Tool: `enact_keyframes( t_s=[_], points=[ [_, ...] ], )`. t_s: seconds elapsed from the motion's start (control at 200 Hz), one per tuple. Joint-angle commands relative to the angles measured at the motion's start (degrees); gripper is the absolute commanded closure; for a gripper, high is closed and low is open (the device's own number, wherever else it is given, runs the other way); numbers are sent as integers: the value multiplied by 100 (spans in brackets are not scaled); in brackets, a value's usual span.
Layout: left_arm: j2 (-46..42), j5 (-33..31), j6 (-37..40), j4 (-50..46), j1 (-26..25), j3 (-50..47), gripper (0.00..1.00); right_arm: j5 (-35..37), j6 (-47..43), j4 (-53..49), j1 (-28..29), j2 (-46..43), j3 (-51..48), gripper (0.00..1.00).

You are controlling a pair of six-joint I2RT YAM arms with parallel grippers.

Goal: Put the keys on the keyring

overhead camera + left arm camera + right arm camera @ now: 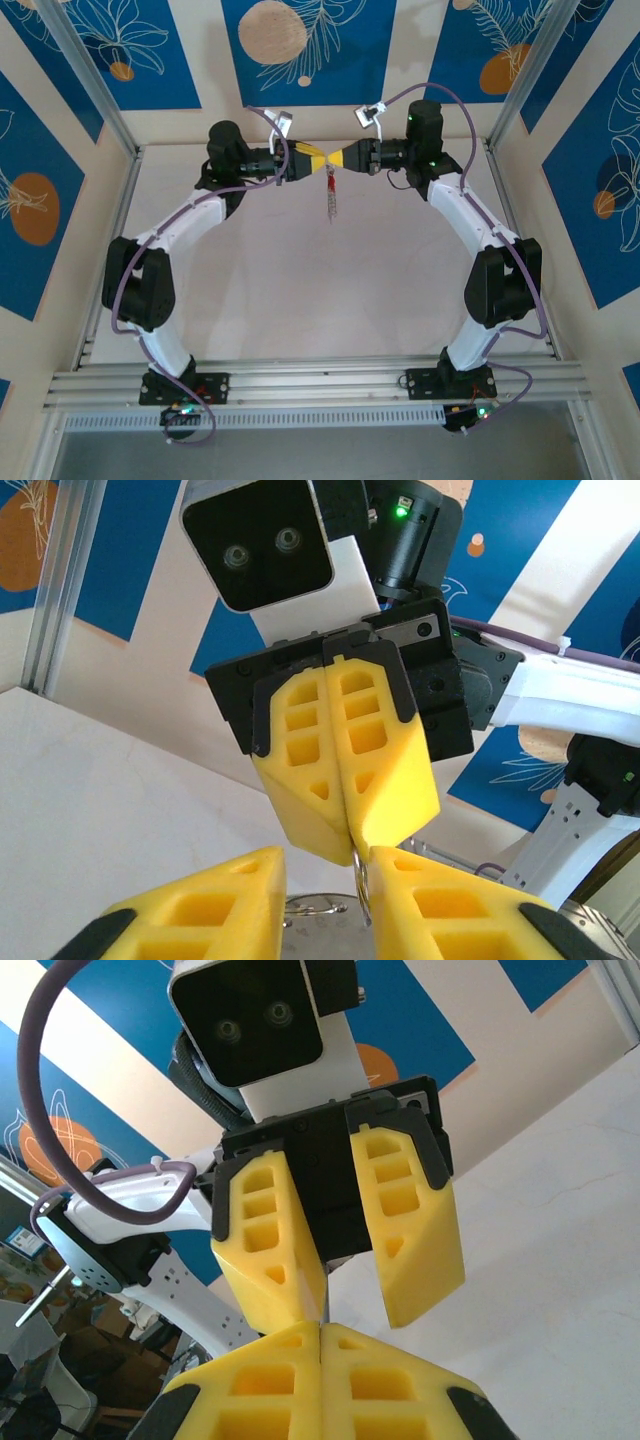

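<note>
Over the pale table [300, 290] amid blue walls [330, 45], right end effector [350, 842] pinches keyring [360, 876]; left end effector [354, 1312] gapes.

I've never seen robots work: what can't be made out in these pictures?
Top view: the key and keyring hang as a tiny red-grey smear; whether they're joined is too small to tell.
Left wrist view: the keyring is mostly hidden by the left gripper and the bottom edge.
Right wrist view: the shut right gripper hides whatever it pinches.
</note>
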Motion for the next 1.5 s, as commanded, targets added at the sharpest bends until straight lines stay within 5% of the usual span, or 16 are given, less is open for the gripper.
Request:
enact_keyframes(
  t_s=[0.0,0.585,0.815,1.075,1.24,1.495],
  points=[
    [46,119,-4,192,-55,118,76,-77,68,87,41,73,192,100],
    [100,243,-14,278,-160,146,87,11,61,108,46,110,174,100],
    [107,429,-384,863,-182,-41,100,160,154,232,50,110,139,100],
    [79,346,-742,1488,-213,-296,100,247,378,490,37,116,75,100],
    [-61,-162,-717,1583,-212,-543,100,462,597,909,-98,-179,-313,70],
    [-404,-772,-741,1899,-213,-1034,100,858,1028,1979,-423,-976,-1663,61]
  ],
)
